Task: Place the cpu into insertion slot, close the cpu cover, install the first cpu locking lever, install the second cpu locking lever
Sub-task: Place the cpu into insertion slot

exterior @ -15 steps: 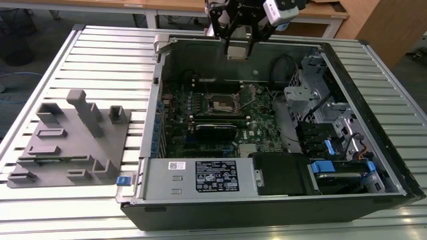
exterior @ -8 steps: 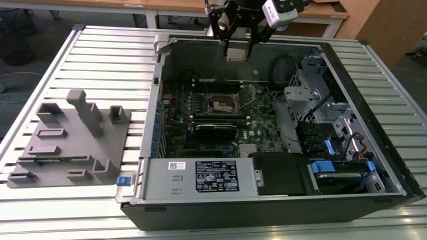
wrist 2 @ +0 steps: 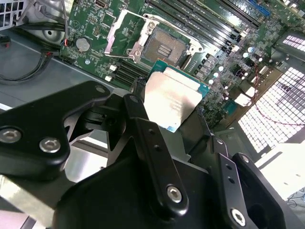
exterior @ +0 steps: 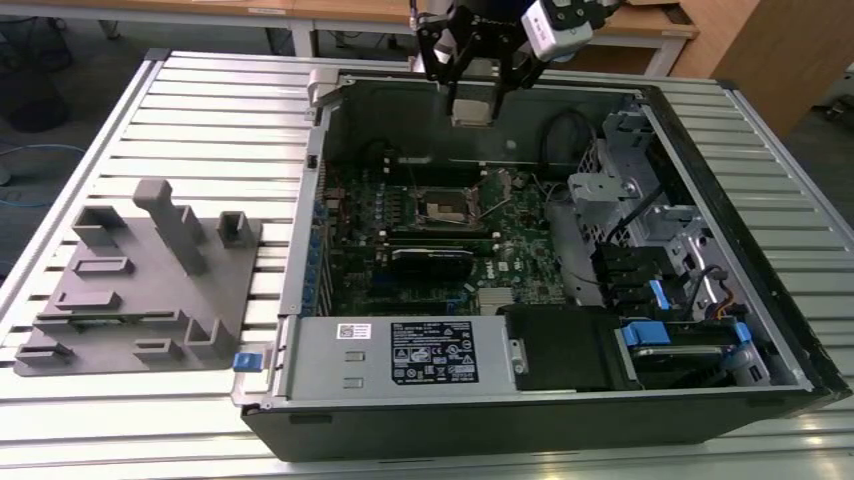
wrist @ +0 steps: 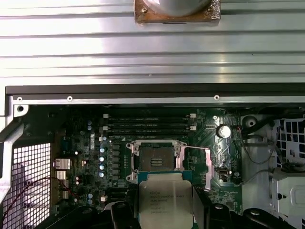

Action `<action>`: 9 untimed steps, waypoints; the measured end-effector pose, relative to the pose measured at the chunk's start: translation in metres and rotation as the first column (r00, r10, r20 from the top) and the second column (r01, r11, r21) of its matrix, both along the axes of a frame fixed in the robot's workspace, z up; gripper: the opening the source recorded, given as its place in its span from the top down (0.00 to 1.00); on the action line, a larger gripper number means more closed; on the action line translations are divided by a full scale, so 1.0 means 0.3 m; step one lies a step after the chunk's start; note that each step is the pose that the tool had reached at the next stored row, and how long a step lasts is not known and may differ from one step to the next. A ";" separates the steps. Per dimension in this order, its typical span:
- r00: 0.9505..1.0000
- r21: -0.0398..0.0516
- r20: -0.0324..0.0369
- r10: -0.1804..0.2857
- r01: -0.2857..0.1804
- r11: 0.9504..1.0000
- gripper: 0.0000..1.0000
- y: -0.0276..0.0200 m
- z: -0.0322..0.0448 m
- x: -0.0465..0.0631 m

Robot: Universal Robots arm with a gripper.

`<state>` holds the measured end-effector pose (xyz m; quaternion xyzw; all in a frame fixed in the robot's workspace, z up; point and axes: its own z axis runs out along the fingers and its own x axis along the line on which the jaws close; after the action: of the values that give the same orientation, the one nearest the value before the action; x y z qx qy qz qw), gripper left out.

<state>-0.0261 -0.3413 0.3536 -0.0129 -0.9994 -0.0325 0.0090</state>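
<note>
Black gripper (wrist 2: 169, 107), fingers (wrist 2: 143, 126) clenched on opposite edges of the flat square silver-grey cpu (wrist 2: 174, 95). Chip is held in the air, upper middle of the exterior view, near the far wall of the open black computer case (exterior: 534, 430). Beyond it in both wrist views is the square dark-pinned insertion slot (wrist 2: 164, 47), pin field exposed, on the green motherboard (wrist 2: 86, 19). The thin silvery cpu cover (wrist 2: 114, 33) is swung up beside the slot.

Robotics lab or workshop. A desktop computer case (exterior: 534, 428) lies open on its side on a ribbed aluminium table (exterior: 160, 110), with its green motherboard (exterior: 354, 272) exposed. A grey moulded parts fixture (exterior: 134, 290) sits beside the case. A black robot gripper (exterior: 475, 100) holds the cpu (exterior: 474, 114) over the case. Wooden desks (exterior: 334, 12) stand behind, and a blue cable (exterior: 30, 150) lies on the floor.
</note>
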 end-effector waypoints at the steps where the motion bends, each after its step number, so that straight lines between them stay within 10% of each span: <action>1: 1.000 0.000 0.000 0.000 0.000 1.000 0.46 0.000 -0.001 0.000; 9: 1.000 -0.004 0.000 0.000 0.000 1.000 0.46 0.000 -0.007 -0.003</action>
<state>-0.0270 -0.3413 0.3513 -0.0129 -0.9994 -0.0307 0.0089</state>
